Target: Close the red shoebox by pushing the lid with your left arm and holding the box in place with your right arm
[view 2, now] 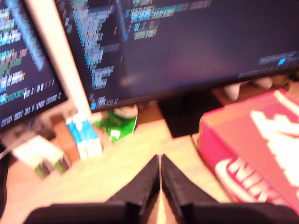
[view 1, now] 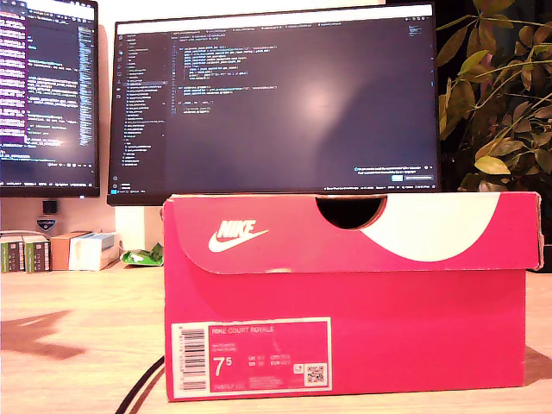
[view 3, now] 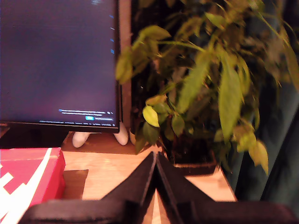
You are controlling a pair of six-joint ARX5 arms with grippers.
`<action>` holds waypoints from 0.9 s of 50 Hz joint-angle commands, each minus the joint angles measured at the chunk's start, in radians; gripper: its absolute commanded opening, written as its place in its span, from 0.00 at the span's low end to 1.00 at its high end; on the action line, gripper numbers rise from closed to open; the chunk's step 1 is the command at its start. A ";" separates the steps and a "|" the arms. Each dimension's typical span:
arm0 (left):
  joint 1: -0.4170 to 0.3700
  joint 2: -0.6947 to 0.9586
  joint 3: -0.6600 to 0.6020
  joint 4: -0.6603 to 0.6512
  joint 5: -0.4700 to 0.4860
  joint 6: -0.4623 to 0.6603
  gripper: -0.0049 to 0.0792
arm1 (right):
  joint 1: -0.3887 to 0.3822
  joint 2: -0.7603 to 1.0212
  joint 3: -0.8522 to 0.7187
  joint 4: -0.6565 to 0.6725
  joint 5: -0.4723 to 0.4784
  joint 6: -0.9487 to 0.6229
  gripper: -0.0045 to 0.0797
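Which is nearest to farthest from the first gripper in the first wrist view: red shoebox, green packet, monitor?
Measured from my first gripper, which is shut:
1. Red Nike shoebox: beside the fingertips, closest.
2. Green packet: farther out on the wooden desk, under the monitor's lower edge.
3. Monitor: farthest, standing behind both.

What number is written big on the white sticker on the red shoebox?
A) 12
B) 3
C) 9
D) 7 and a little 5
D: in the exterior view, the white label low on the front of the red shoebox shows a large 7 with a small 5 beside it, under the words Nike Court Royale.
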 commanded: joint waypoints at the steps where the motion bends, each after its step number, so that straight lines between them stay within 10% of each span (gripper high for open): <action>1: 0.010 -0.029 -0.046 0.024 -0.002 -0.019 0.04 | -0.003 -0.029 -0.056 0.017 0.024 0.014 0.04; 15: 0.013 -0.115 -0.134 0.060 -0.061 -0.018 0.04 | -0.022 -0.119 -0.139 0.005 0.130 0.006 0.04; 45: 0.020 -0.121 -0.303 0.293 -0.063 -0.101 0.04 | -0.082 -0.133 -0.326 0.134 0.038 0.196 0.04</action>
